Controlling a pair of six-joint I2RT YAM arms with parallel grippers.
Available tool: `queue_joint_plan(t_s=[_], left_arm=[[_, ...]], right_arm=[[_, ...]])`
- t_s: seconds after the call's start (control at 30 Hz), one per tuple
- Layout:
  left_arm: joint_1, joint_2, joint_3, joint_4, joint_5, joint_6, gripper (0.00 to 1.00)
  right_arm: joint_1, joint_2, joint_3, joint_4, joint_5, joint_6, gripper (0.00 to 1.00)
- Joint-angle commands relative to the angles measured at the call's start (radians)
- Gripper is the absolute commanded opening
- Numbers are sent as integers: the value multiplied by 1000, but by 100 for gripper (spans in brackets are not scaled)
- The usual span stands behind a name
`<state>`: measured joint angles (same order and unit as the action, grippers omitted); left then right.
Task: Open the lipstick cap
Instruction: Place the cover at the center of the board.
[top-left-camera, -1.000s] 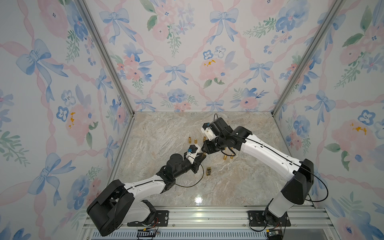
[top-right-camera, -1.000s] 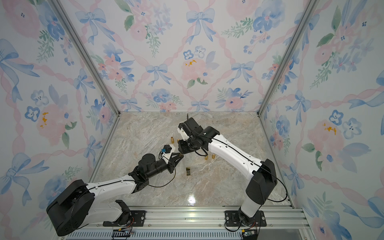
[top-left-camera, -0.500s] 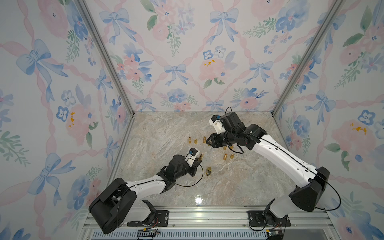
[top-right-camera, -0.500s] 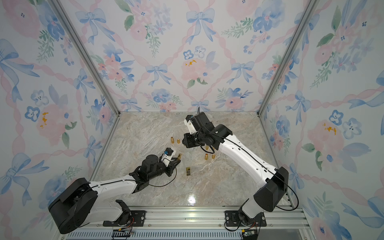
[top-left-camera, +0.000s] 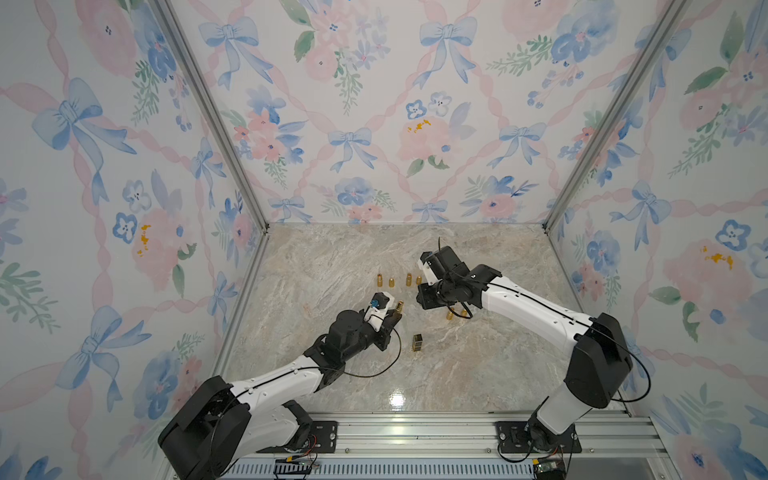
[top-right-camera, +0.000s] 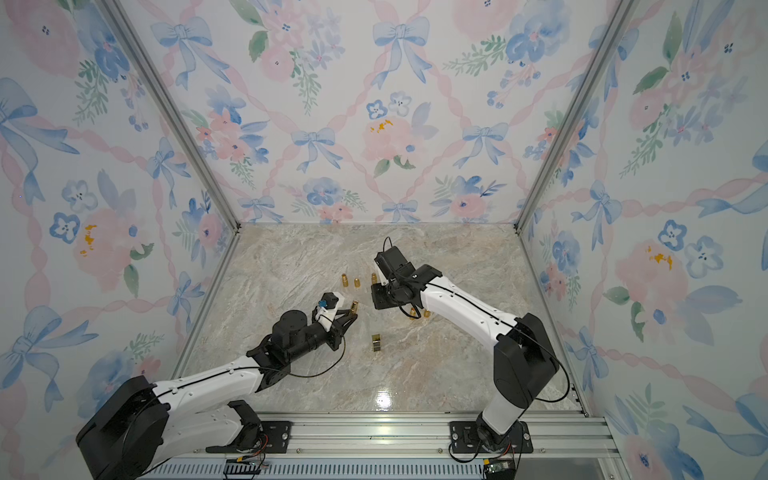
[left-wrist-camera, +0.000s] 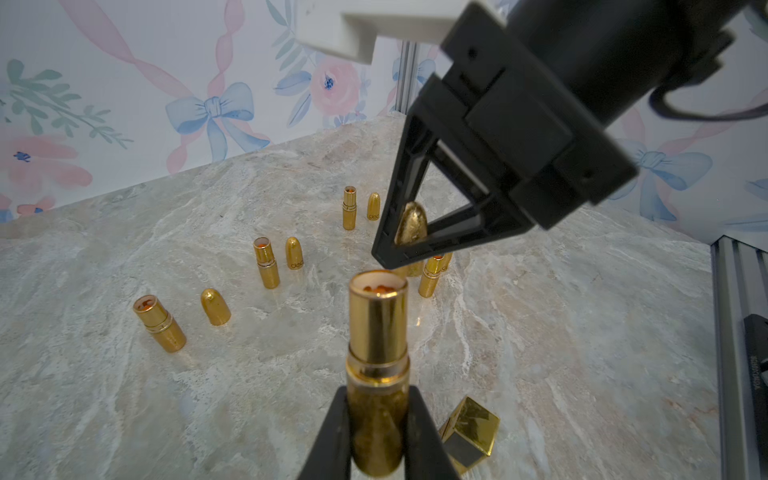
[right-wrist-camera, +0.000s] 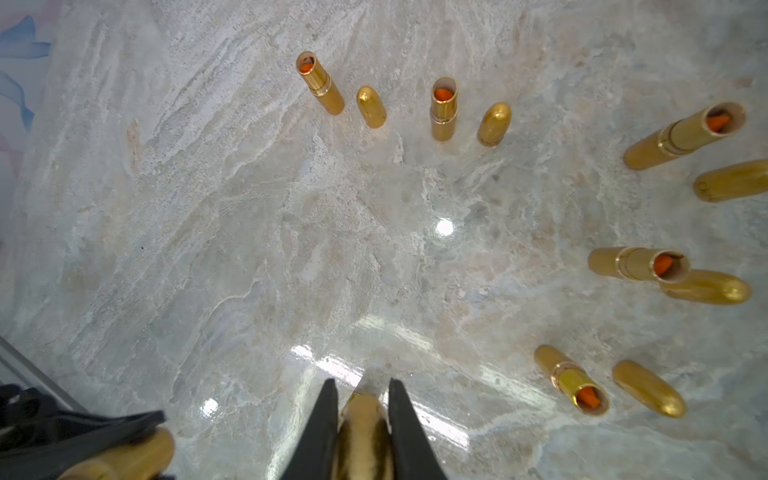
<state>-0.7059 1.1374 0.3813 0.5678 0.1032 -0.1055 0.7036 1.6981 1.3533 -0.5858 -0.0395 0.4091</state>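
My left gripper (left-wrist-camera: 377, 392) is shut on the base of a gold lipstick (left-wrist-camera: 377, 324). The tube stands uncapped, its open top showing orange inside. In both top views the lipstick (top-left-camera: 400, 306) pokes out of the left gripper (top-left-camera: 392, 318) near the table's middle. My right gripper (right-wrist-camera: 362, 386) is shut on the gold bullet-shaped cap (right-wrist-camera: 362, 436). In the left wrist view the cap (left-wrist-camera: 411, 224) hangs in the right gripper (left-wrist-camera: 384, 255), apart from the tube and just beyond it. In a top view the right gripper (top-right-camera: 376, 301) hides the cap.
Several opened gold lipsticks (right-wrist-camera: 444, 108) stand on the marble table (top-left-camera: 457, 374), each with its cap (right-wrist-camera: 493, 124) beside it. More pairs (right-wrist-camera: 640, 264) stand off to one side. A gold square box (top-left-camera: 417, 343) sits near the left gripper. Floral walls enclose three sides.
The right gripper, close against the left gripper's tip a second ago, has pulled away toward the back right with the cap, then sunk a little. The left gripper shifted only slightly.
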Motion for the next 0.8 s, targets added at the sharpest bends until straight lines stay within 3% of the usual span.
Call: queue_joint_plan(t_s=[0.0,0.47,0.77], left_arm=[[6,-21,-20,-5,-23,-7,0],[5,-42,-20,-3,-42,-10,0],[6,-26,-11,-4,-43,-8,0]], right_arm=[[-9,62,-35,113,74,13,14],[-8,240,-95,294,211,20,15],[-3,283,-107,333,224,14,15]])
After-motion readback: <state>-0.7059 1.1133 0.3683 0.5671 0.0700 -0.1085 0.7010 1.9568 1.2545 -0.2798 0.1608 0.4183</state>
